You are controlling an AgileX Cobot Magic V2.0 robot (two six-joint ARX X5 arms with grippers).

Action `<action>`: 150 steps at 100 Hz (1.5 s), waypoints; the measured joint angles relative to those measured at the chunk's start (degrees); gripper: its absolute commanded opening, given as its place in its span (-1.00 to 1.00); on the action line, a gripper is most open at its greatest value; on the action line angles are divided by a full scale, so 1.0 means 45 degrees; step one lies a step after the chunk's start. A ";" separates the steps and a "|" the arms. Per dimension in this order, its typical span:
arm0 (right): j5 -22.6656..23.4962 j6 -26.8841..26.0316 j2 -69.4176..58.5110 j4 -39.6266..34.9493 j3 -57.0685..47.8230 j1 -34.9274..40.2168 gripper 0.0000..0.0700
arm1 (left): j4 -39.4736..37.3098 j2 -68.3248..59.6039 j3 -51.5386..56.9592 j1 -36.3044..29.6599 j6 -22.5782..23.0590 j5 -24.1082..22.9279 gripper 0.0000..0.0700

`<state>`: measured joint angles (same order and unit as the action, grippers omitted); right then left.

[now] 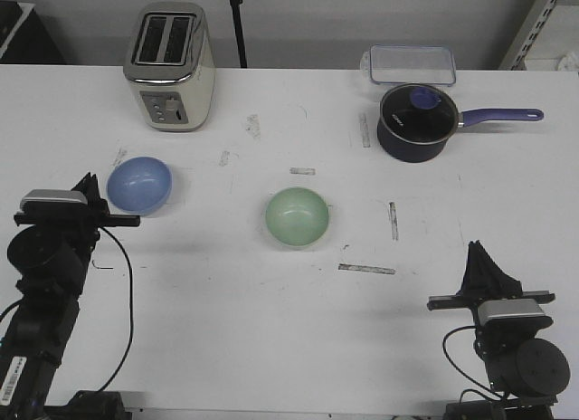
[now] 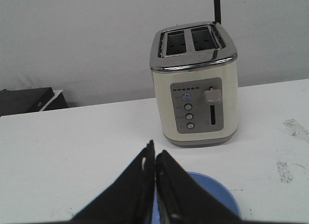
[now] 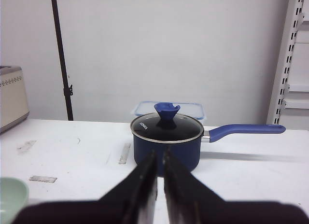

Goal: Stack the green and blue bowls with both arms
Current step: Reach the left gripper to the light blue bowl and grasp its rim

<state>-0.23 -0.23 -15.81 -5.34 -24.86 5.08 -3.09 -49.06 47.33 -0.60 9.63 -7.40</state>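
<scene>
The light blue bowl (image 1: 139,185) sits upright on the white table at the left. The pale green bowl (image 1: 297,217) sits upright near the middle, apart from it. My left gripper (image 1: 90,179) is shut and empty, just left of the blue bowl's rim. In the left wrist view its fingertips (image 2: 154,152) meet just past the blue bowl's far left edge. My right gripper (image 1: 473,248) is shut and empty, low at the front right, far from both bowls. In the right wrist view (image 3: 159,154) it points at the pot, and the green bowl (image 3: 9,200) shows at the frame's edge.
A cream toaster (image 1: 169,67) stands at the back left, beyond the blue bowl (image 2: 195,89). A dark navy pot (image 1: 414,121) with a purple handle and a clear lidded container (image 1: 412,65) stand at the back right. Tape strips (image 1: 366,269) lie on the table.
</scene>
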 measured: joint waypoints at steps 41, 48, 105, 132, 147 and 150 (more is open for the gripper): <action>0.0000 0.0000 0.0000 0.0000 0.0000 0.0000 -0.96 | 0.3648 -0.3317 0.3313 0.0024 -0.1292 -0.0034 -1.00; 0.0000 0.0000 0.0000 0.0000 0.0000 0.0000 -0.96 | 0.4575 -0.3886 0.4109 0.0063 -0.1452 -0.0034 -1.00; 0.0000 0.0000 0.0000 0.0000 0.0000 0.0000 -0.96 | 1.0710 -0.8184 0.8903 0.3060 -0.6601 0.3745 -0.99; 0.0005 0.0000 0.0000 0.0000 0.0000 0.0000 -0.96 | 1.0788 -0.9117 0.8903 0.4527 -0.6985 0.5367 -0.24; 0.0000 0.0000 0.0000 0.0000 0.0000 0.0000 -0.96 | 1.0914 -0.9602 0.8903 0.4629 -0.6985 0.5391 0.13; 0.0005 0.0000 0.0000 0.0000 0.0000 0.0000 -0.96 | 1.0987 -0.9685 0.8903 0.4629 -0.6985 0.5396 0.20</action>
<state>-0.21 -0.23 -15.81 -5.34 -24.86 5.08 46.35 -92.64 87.39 20.23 -21.80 16.88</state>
